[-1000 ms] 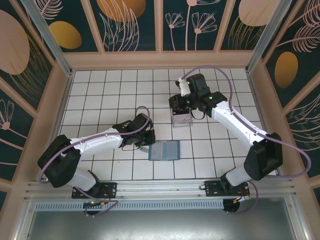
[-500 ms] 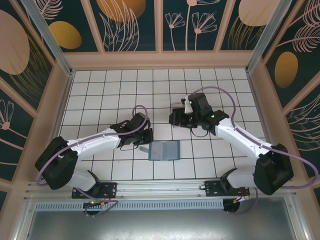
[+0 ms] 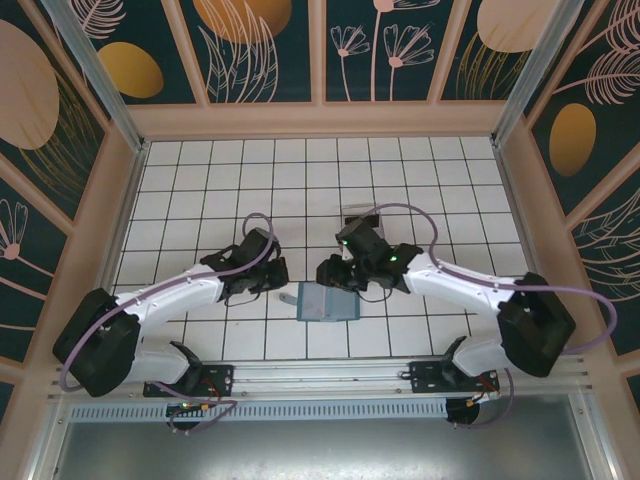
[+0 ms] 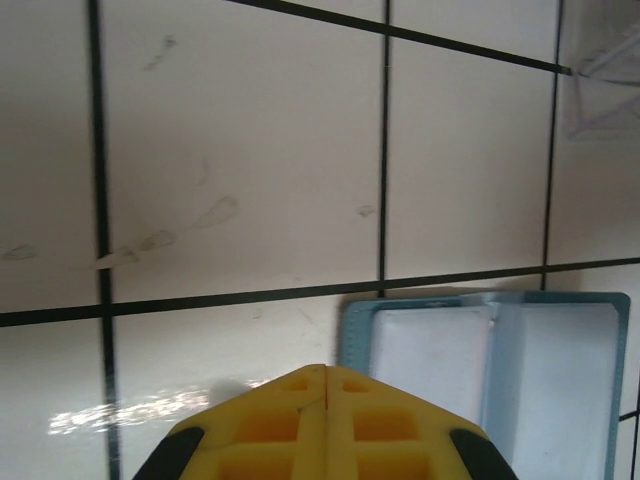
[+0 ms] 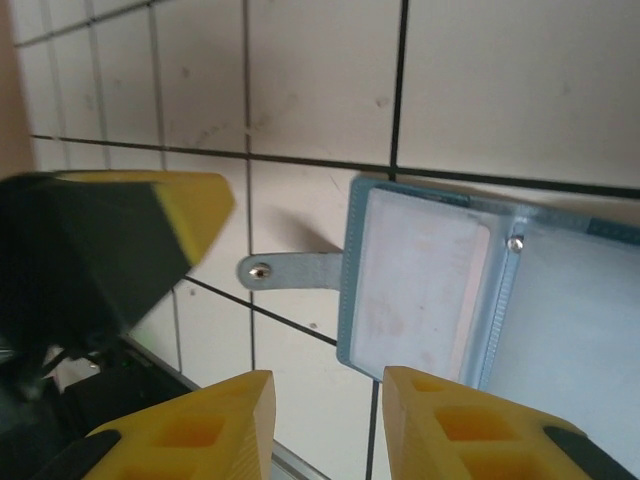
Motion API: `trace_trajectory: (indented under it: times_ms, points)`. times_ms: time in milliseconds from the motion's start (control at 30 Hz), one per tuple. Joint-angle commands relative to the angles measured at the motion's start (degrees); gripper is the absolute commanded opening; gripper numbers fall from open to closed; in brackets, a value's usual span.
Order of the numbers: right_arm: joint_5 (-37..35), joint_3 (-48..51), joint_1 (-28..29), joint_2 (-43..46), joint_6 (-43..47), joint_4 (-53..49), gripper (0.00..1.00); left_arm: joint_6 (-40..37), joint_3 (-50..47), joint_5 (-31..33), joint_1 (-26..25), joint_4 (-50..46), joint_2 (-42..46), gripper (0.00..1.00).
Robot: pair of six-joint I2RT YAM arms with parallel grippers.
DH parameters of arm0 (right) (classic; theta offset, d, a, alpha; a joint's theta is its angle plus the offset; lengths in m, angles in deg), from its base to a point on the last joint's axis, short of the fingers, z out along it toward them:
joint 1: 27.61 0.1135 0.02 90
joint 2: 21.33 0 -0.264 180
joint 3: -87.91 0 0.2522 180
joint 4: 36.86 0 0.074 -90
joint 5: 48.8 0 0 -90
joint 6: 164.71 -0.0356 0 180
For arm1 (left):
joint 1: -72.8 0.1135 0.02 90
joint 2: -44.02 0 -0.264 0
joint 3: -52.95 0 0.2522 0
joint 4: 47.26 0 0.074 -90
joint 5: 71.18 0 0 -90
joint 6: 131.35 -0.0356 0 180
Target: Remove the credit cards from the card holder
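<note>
From above, the teal-blue soft bifold card holder (image 3: 328, 302) lies opened flat on the white tiled table (image 3: 200, 180), between the two arms and near their bases. The left gripper (image 3: 280, 275) sits just left of it, and the right gripper (image 3: 328, 278) hangs at its far edge.

In the left wrist view, the left gripper (image 4: 328, 400) has its yellow fingers (image 4: 290, 420) pressed together on nothing. The card holder (image 4: 560, 400) lies just ahead to the right, with a pale rectangular credit card (image 4: 430, 350) tucked in its nearer panel.

In the right wrist view, the right gripper (image 5: 325, 420) has its yellow fingers (image 5: 440, 425) parted and empty above the card holder's (image 5: 560, 300) corner. The credit card (image 5: 415, 280) is in its pocket, and the snap strap (image 5: 290, 270) points at the left gripper (image 5: 120, 240).
</note>
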Motion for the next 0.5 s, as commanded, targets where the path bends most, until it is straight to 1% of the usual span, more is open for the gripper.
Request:
trace_trajectory:
  times_ms: [0, 133, 233, 333, 467]
  points:
    - [-2.7, -3.9, 2.4, -4.9, -2.9, 0.2, 0.34, -1.6, -2.6, -1.3, 2.9, -0.7, 2.8, 0.05]
    - [-3.1, -7.7, 4.5, -10.7, -3.9, -0.1, 0.34, -2.7, -4.7, -2.1, 6.1, -1.4, 5.7, 0.05]
    - [-3.8, -11.3, 5.8, -15.5, -4.1, -1.5, 0.32, -3.3, -5.8, -2.1, 7.6, -2.0, 7.0, 0.05]
    - [-4.3, -13.8, 6.9, -18.9, -4.7, -2.7, 0.34, -3.3, -6.6, -2.4, 8.3, -2.2, 8.2, 0.06]
    - [-3.4, -14.2, 7.7, -21.3, -6.2, -1.5, 0.33, -3.3, -7.1, -2.6, 8.6, -2.3, 9.0, 0.06]
